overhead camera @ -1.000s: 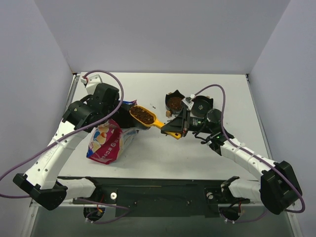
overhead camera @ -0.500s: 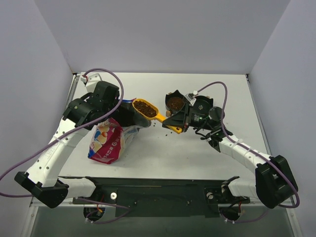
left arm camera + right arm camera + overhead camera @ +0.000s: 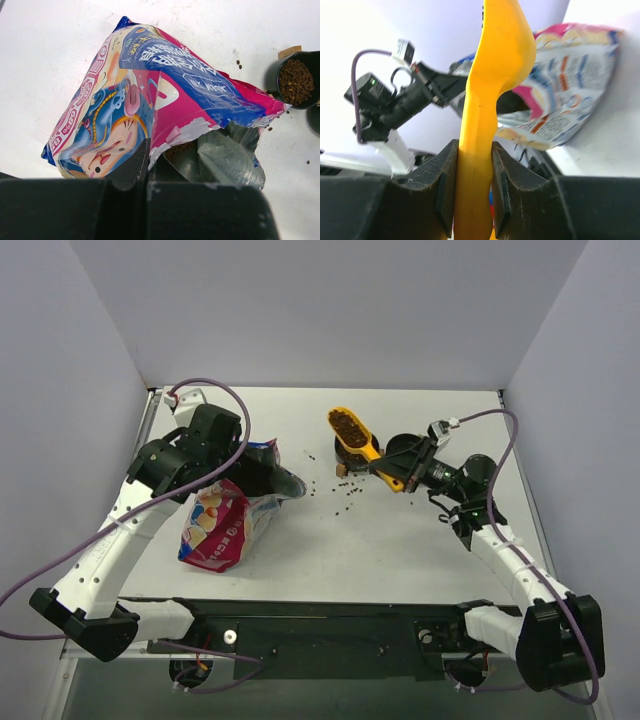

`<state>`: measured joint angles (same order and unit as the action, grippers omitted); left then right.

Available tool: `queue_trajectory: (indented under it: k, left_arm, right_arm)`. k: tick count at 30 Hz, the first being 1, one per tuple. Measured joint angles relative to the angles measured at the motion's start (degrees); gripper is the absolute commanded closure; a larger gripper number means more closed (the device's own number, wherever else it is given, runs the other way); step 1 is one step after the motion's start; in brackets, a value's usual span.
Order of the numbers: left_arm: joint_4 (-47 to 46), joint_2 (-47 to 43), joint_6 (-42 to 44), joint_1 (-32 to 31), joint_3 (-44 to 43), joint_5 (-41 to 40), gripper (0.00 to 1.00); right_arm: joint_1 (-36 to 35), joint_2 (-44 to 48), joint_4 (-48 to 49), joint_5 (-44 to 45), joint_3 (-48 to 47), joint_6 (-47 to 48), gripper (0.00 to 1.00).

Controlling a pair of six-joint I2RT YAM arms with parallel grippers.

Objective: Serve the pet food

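Bag [image 3: 222,525] blocks left; bowl [image 3: 274,79] (scoop [image 3: 492,75] overhead) blocks centre.

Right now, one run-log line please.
left end effector: shut on bag | right end effector: holds loaded scoop near bowl | spill: kibble on table

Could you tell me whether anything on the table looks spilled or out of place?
Yes: small brown kibble pellets lie scattered on the white table between the torn-open glossy magenta bag and the filled small black bowl.
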<state>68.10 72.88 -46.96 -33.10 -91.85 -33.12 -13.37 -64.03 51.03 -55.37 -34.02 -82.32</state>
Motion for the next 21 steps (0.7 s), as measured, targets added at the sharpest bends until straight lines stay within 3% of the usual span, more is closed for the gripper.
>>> queue_trajectory:
  k: [12,21]
  left_arm:
    - [-0.04,0.0,0.79,0.22,0.0,1.31,1.0]
    - [-0.09,-0.09,0.94,0.22,0.07,2.23,1.0]
  right_arm:
    - [19.5,5.4,-4.0,3.08,12.35,3.39,1.0]
    - [25.83,8.61,-13.2,5.38,15.82,9.33,1.0]
